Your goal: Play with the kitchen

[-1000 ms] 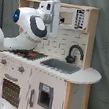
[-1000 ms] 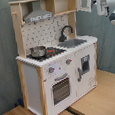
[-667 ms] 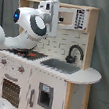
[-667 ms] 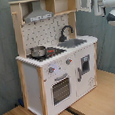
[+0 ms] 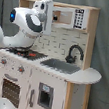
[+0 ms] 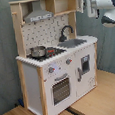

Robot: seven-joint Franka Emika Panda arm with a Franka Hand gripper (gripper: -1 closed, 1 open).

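Kitchen (image 6: pixel 53 59) toy, white with pale wood sides, fills the middle of both exterior views. It has a curved black faucet (image 6: pixel 65 31), a grey sink (image 5: pixel 60 65), a shiny little pot (image 6: pixel 38 51) and an oven door (image 6: pixel 61 88). The white robot arm (image 5: pixel 28 23) sits at the upper left of the first exterior view. I cannot tell if its claw is open. The wooden floor (image 6: pixel 102 97) at lower right is open room.

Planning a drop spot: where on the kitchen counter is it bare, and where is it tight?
Bare: the rounded counter end beyond the sink, past the black faucet. Also the floor in front of the kitchen. Crowded: the stovetop, where the metal pot sits.
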